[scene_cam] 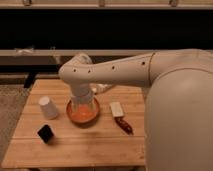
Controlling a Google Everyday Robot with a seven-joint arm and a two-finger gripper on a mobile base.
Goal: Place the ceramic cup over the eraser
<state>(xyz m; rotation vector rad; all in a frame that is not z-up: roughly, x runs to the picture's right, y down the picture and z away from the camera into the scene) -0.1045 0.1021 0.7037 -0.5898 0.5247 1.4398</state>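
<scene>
The white ceramic cup (48,107) stands upside down on the left part of the wooden table (75,145). The black eraser (45,133) sits in front of it, nearer the table's front left, apart from the cup. My arm reaches in from the right, and its gripper (82,104) hangs over the orange bowl (83,114) at the table's middle, to the right of the cup. The wrist is above the gripper.
A flat whitish rectangular piece (116,109) and a dark red tool (124,125) lie right of the bowl. My large white arm body fills the right side. A pale railing and dark wall run behind the table.
</scene>
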